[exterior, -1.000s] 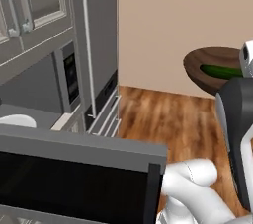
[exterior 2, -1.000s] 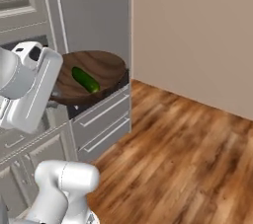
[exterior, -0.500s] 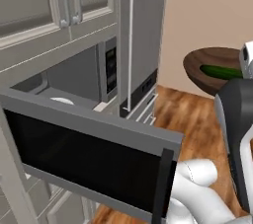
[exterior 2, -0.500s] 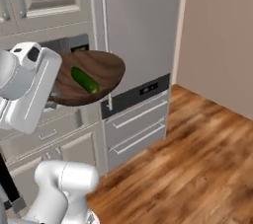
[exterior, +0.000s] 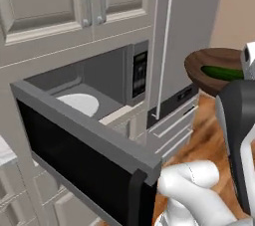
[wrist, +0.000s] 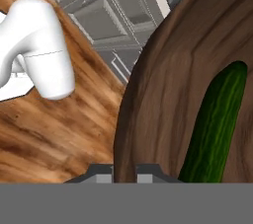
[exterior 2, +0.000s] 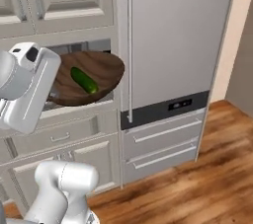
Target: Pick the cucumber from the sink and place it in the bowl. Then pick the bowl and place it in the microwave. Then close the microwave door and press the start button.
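Your gripper (wrist: 124, 168) is pinched shut on the rim of the bowl (wrist: 168, 75), one dark tip on each side of the near edge. That thin-edge hold is how it can carry the bowl up in the air. The cucumber (wrist: 213, 124) lies inside the bowl, near the middle, so the first job looks done. The bowl sits fairly level, which keeps the cucumber from rolling out. From the base cameras, the bowl (exterior 2: 89, 77) hangs up high in front of the cabinets, beside the tall grey fridge (exterior 2: 173, 45). The microwave (exterior: 107, 83) is open, and its white round plate (exterior: 79, 104) waits inside. The microwave door (exterior: 84, 165) is swung open sideways and sticks out toward you. I think you must bring the bowl round that door's free edge to get it in. Go slow, or the bowl may bump the door edge.
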Motion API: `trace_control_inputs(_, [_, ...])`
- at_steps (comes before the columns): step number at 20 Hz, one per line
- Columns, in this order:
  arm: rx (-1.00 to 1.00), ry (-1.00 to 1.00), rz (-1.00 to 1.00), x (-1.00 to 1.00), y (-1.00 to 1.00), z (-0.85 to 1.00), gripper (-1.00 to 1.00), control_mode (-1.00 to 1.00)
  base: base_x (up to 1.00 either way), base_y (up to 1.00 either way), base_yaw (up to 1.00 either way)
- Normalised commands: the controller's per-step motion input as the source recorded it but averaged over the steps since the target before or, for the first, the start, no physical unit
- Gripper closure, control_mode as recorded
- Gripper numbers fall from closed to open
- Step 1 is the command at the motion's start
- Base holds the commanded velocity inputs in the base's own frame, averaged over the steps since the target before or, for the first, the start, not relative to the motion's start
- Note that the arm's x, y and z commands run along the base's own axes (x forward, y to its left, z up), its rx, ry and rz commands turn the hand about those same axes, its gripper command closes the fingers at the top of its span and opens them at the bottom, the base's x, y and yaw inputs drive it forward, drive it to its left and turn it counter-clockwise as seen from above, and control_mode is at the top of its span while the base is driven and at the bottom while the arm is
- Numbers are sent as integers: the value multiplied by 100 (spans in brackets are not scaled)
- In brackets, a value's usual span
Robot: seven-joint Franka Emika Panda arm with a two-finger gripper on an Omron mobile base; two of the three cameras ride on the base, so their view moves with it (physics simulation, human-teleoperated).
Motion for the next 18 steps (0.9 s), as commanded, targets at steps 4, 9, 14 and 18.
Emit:
trace_control_inputs(4, [0,0,0,0,0,0,100,100,13,-43,53])
trace_control_inputs(9, [0,0,0,0,0,0,100,100,0,-27,56])
trace_control_inputs(14, [0,0,0,0,0,0,100,100,0,-31,55])
trace_control_inputs(18, [0,0,0,0,0,0,100,100,0,-31,52])
